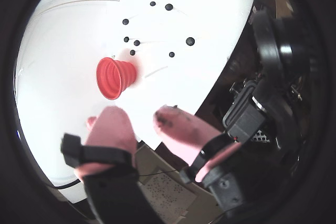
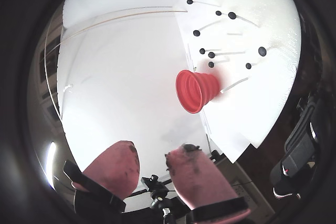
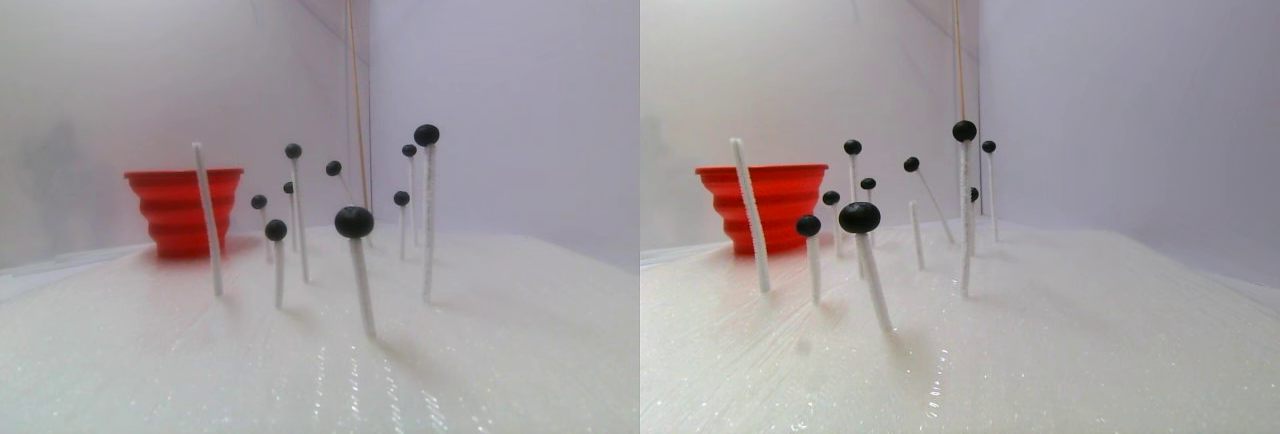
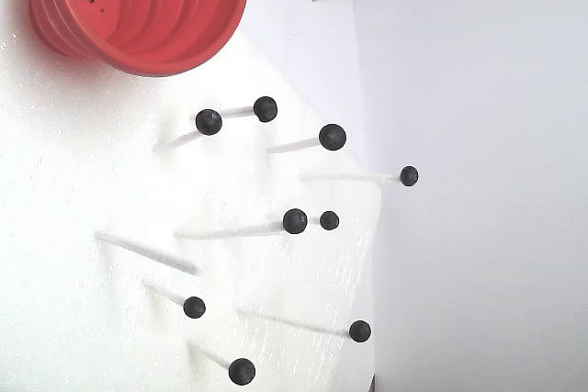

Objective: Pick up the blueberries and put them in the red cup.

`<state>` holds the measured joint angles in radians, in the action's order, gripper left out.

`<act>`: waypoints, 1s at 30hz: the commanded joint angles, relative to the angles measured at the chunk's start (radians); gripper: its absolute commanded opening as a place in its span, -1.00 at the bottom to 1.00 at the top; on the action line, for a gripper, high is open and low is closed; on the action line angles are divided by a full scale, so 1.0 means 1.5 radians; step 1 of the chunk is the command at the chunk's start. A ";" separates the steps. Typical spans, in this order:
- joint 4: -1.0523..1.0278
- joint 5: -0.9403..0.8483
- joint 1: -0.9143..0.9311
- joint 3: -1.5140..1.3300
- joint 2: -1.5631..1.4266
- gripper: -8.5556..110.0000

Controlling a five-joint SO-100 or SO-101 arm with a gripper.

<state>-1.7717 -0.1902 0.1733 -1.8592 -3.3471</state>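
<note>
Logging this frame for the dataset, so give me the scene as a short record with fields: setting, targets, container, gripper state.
setting: white foam board with white walls behind
targets: nine small matte black balls perched on thin white sticks; one stick bare
container: ribbed red-orange plastic cup, upright, no balls visible inside
gripper: pink-padded gripper away from the balls, jaws apart, holding nothing

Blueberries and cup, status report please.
Tool open, empty, high above the board. Blueberries on white sticks; one stick bare. Red cup looks empty. Nothing blocking.
</note>
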 commanded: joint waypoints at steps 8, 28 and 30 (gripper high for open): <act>0.000 -0.005 0.005 0.031 0.010 -0.68; 0.005 -0.015 -0.003 0.036 0.011 -0.68; 0.006 -0.019 -0.020 0.043 0.012 -0.68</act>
<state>-1.7717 -0.2056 0.1733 -1.8592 -3.3471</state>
